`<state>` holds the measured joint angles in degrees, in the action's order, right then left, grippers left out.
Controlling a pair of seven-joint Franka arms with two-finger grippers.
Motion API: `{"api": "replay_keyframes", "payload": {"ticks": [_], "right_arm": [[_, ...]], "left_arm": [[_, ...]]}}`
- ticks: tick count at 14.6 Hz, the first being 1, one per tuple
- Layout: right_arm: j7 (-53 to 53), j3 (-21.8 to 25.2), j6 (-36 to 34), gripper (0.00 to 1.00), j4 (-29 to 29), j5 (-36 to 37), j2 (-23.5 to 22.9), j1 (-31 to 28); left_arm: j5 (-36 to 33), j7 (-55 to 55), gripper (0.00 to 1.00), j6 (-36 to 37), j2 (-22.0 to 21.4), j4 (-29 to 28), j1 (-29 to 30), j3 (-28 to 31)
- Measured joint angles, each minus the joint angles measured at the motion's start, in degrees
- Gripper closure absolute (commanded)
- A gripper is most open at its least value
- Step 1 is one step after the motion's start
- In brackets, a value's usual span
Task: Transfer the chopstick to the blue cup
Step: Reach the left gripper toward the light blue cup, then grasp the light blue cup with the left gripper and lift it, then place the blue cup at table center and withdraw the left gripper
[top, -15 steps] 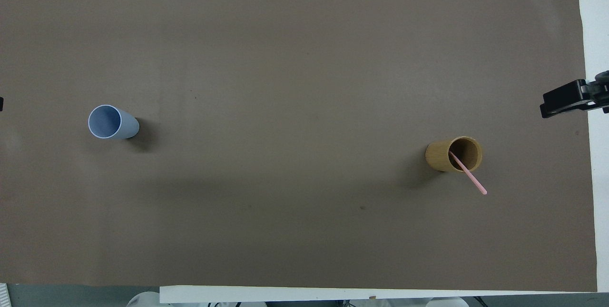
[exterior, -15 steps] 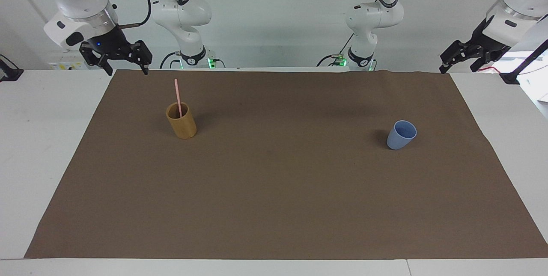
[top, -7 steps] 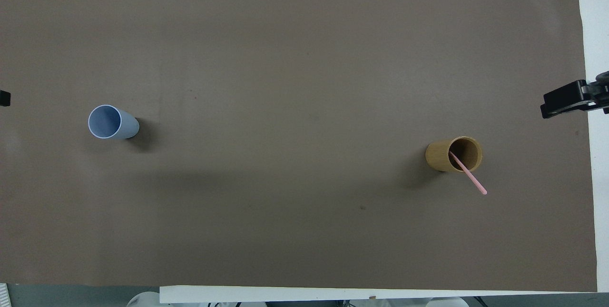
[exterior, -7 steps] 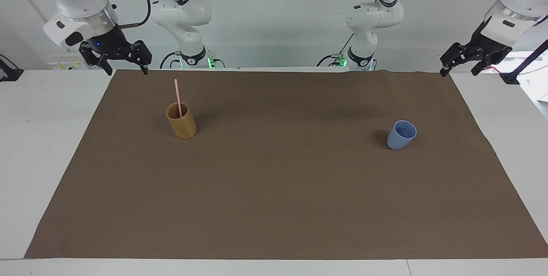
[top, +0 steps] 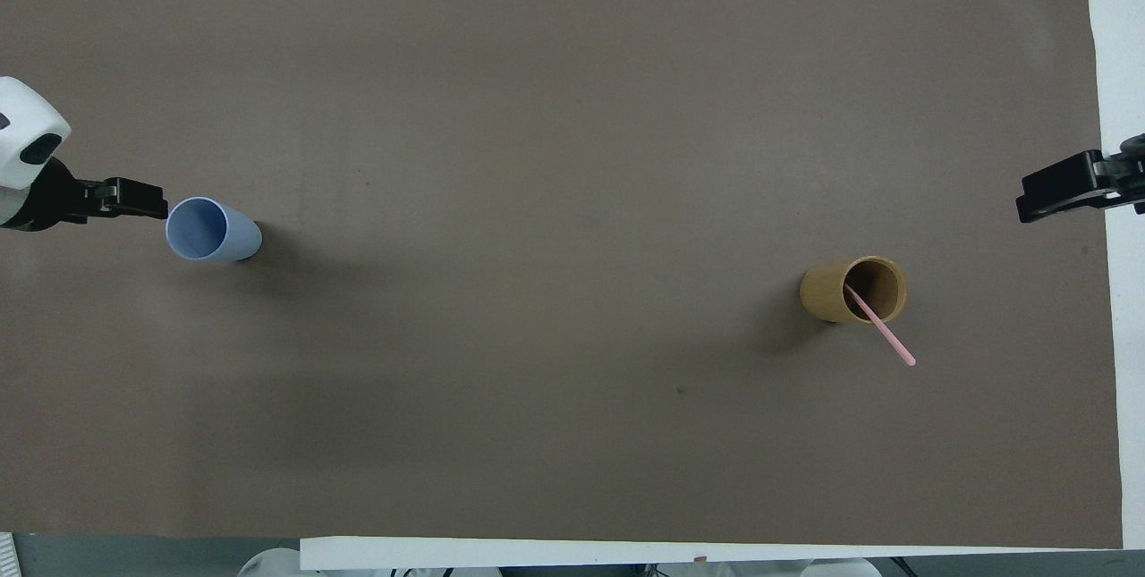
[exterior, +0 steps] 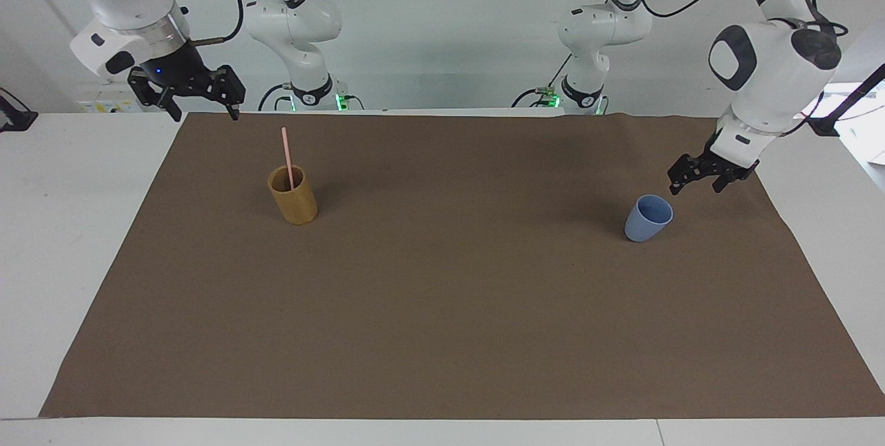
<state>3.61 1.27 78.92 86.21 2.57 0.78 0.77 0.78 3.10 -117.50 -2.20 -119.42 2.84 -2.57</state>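
A pale pink chopstick (exterior: 285, 155) stands in the tan cup (exterior: 294, 202) toward the right arm's end of the table, its top leaning toward the robots; it also shows in the overhead view (top: 886, 337) in the tan cup (top: 823, 295). The blue cup (exterior: 647, 222) stands upright and empty toward the left arm's end, and also shows in the overhead view (top: 215, 231). My left gripper (exterior: 697, 184) hangs open just beside the blue cup's rim, on the side toward the left arm's end (top: 134, 199). My right gripper (exterior: 202, 101) (top: 1064, 192) is open and empty above the mat's edge, apart from the tan cup.
A brown mat (exterior: 442, 308) covers most of the white table (exterior: 62, 225). Both cups stand on it, far apart.
My left arm has swung down and inward from the table's edge to beside the blue cup. The right arm, the cups and the chopstick have not moved.
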Motion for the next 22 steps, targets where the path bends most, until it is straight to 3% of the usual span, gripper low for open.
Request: {"api": "replay_keyframes", "payload": {"ticks": [2,3,4,5,6,7,8,15,17,22], "right_arm": [[0.0,0.0,0.0,0.0,0.0,0.0,0.0,0.0],[0.0,0.0,0.0,0.0,0.0,0.0,0.0,0.0],[0.0,0.0,0.0,0.0,0.0,0.0,0.0,0.0],[0.0,0.0,0.0,0.0,0.0,0.0,0.0,0.0],[0.0,0.0,0.0,0.0,0.0,0.0,0.0,0.0],[0.0,0.0,0.0,0.0,0.0,0.0,0.0,0.0],[0.0,0.0,0.0,0.0,0.0,0.0,0.0,0.0],[0.0,0.0,0.0,0.0,0.0,0.0,0.0,0.0],[0.0,0.0,0.0,0.0,0.0,0.0,0.0,0.0],[0.0,0.0,0.0,0.0,0.0,0.0,0.0,0.0]], "left_arm": [[0.0,0.0,0.01,-2.1,0.7,-1.8,0.0,0.0],[0.0,0.0,0.05,-4.1,0.8,-3.2,0.0,0.0],[0.0,0.0,0.19,-5.8,0.9,-4.5,0.0,0.0],[0.0,-0.2,0.47,-6.8,0.9,-5.4,0.0,0.0],[0.1,-1.3,0.85,-7.2,0.9,-5.7,0.0,0.0],[0.1,-3.8,0.96,-7.4,0.9,-5.9,0.0,0.0],[0.1,-7.3,1.0,-7.5,1.1,-6.0,0.0,0.0],[0.4,-16.8,1.0,-8.4,2.4,-5.6,-1.1,-0.5],[0.4,-26.1,1.0,-6.9,2.6,-4.1,-6.3,-0.7],[0.4,-54.5,1.0,-5.6,3.5,-1.1,-27.9,-1.6]]}}
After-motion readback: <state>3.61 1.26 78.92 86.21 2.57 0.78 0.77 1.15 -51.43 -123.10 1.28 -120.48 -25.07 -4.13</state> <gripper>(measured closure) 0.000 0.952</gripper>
